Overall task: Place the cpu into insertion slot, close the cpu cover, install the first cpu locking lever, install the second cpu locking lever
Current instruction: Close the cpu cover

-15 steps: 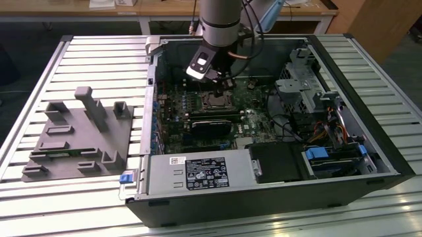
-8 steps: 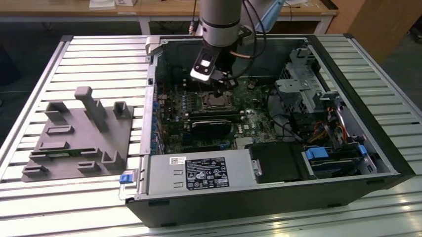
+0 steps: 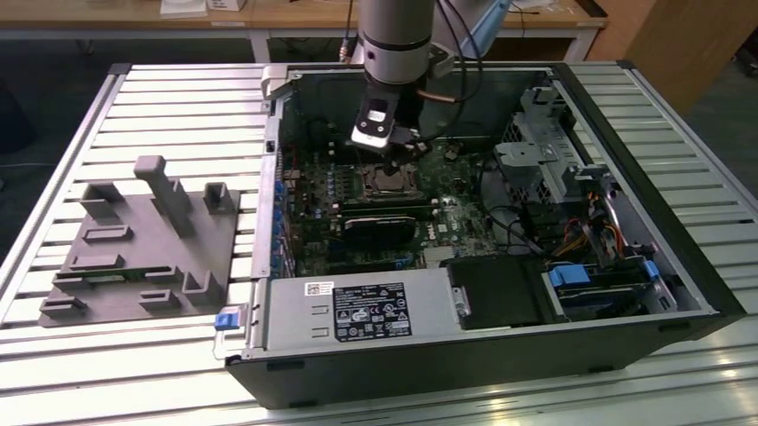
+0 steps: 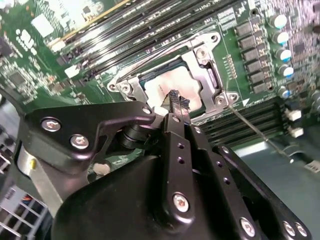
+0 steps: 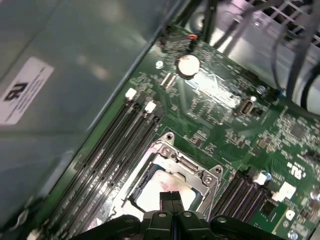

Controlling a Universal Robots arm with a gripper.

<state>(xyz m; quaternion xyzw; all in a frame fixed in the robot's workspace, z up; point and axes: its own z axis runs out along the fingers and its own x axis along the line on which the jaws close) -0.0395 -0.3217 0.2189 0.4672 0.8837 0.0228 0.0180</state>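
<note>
Jaws were pressed together, nothing pinched between them. The black gripper [image 4: 176, 98] had its ridged tips right over the cpu [image 4: 161, 84]; couldn't tell if they actually touched it. The cpu, flat and square with a pale matte metal top, sat in the insertion slot [image 4: 131, 80] on the green circuit board [image 5: 210, 100]. The cpu cover [image 4: 201, 84], a thin shiny steel frame, lay down around it. A skinny wire lever [image 4: 255, 129] stuck out across the long black memory slots [image 4: 235, 125].
</note>
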